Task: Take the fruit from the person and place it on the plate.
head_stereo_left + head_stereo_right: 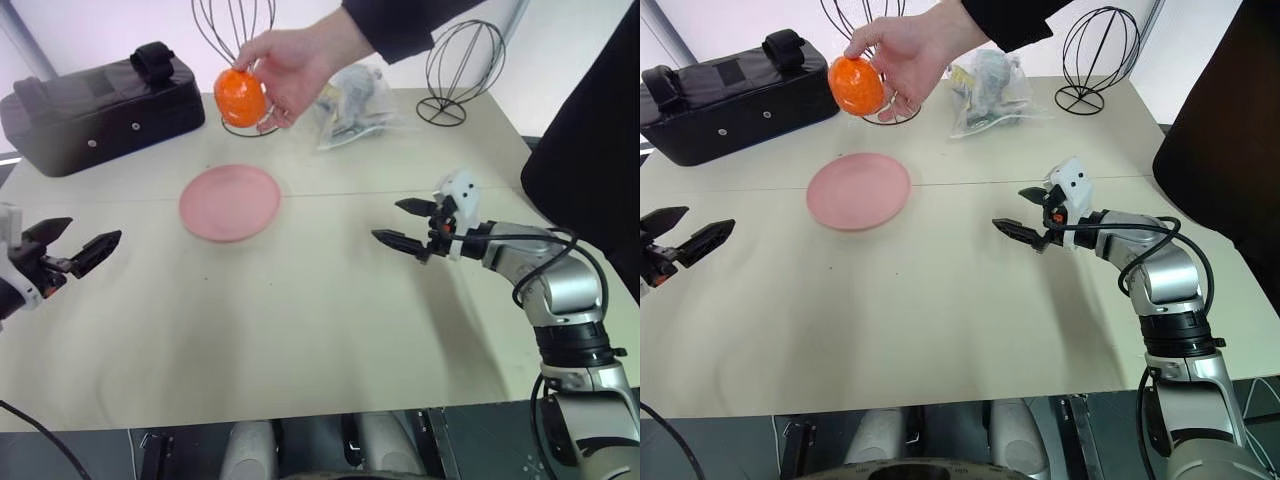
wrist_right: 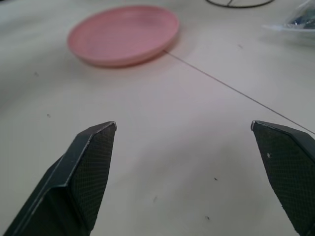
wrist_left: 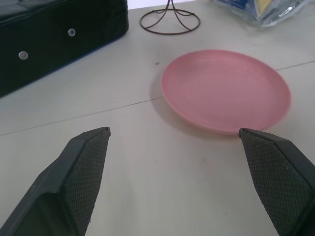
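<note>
Grippers: right gripper and left gripper both hover over the table, fingers spread apart, nothing between them.
Plate: pink, bare, flat on the table, between the two grippers and farther out.
Fruit: orange, held in the air by the person's hand, above and beyond the plate.
Surroundings: black case at far left; two wire stands and a clear bag along the far edge, none between grippers and plate.
Hidden: hand covers the fruit's far side; bag's contents unclear; left arm cut off at frame edge.
</note>
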`<move>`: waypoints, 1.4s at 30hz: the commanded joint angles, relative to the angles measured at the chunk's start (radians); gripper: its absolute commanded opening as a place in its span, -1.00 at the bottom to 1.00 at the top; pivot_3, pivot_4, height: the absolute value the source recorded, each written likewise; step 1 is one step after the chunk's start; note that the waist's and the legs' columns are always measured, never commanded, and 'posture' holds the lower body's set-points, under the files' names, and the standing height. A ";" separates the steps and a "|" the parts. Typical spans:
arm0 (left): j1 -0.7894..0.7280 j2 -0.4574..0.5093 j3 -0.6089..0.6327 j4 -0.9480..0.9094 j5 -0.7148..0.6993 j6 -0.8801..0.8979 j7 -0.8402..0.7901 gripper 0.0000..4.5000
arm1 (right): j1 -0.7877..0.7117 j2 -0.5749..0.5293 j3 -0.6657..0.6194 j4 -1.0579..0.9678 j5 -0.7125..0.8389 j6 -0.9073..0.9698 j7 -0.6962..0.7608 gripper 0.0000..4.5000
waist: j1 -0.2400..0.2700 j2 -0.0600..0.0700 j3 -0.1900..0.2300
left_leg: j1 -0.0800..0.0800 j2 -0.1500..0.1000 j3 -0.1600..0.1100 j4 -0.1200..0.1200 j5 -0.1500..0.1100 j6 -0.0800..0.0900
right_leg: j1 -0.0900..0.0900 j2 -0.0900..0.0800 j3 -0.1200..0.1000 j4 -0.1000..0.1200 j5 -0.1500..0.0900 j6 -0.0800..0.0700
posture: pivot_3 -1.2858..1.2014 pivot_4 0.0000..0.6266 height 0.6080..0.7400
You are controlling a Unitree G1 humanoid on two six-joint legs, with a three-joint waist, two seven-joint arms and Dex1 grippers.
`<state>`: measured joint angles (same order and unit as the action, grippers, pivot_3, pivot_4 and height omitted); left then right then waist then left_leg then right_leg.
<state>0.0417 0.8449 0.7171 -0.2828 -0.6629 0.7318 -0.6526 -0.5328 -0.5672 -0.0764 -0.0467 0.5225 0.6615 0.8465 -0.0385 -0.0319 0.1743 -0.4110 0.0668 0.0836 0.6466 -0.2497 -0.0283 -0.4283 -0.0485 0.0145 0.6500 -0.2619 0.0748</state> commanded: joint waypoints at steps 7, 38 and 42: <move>-0.098 -0.020 -0.083 0.006 0.002 -0.052 0.011 0.95 | -0.106 0.004 -0.144 -0.168 0.276 0.165 -0.044 0.99 | 0.004 -0.001 0.000 | 0.000 0.000 -0.001 0.000 0.000 0.000 | 0.000 0.000 -0.001 0.000 0.000 0.000 | 0.03 -0.52 1.00; -0.909 -0.336 -0.512 0.528 0.195 -0.373 -0.015 0.72 | -0.058 0.024 -0.059 -0.173 0.187 0.073 -0.105 1.00 | 0.026 -0.001 0.000 | -0.001 0.000 -0.001 0.003 0.000 0.000 | 0.001 0.002 0.000 0.000 0.001 0.002 | 0.03 -0.52 1.00; -0.899 -0.336 -0.512 0.516 0.195 -0.368 -0.014 0.29 | -0.057 0.025 -0.057 -0.164 0.183 0.065 -0.108 1.00 | 0.026 -0.001 0.000 | -0.001 0.000 -0.001 0.003 0.000 0.000 | 0.001 0.002 0.000 0.000 0.001 0.002 | 0.03 -0.52 1.00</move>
<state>-0.8446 0.5046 0.1899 0.2691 -0.4663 0.3826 -0.6653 -0.5839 -0.5388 -0.1173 -0.1754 0.7086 0.7505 0.7393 -0.0126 -0.0326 0.1738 -0.4119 0.0663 0.0827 0.6492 -0.2495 -0.0280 -0.4273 -0.0465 0.0141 0.6502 -0.2612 0.0764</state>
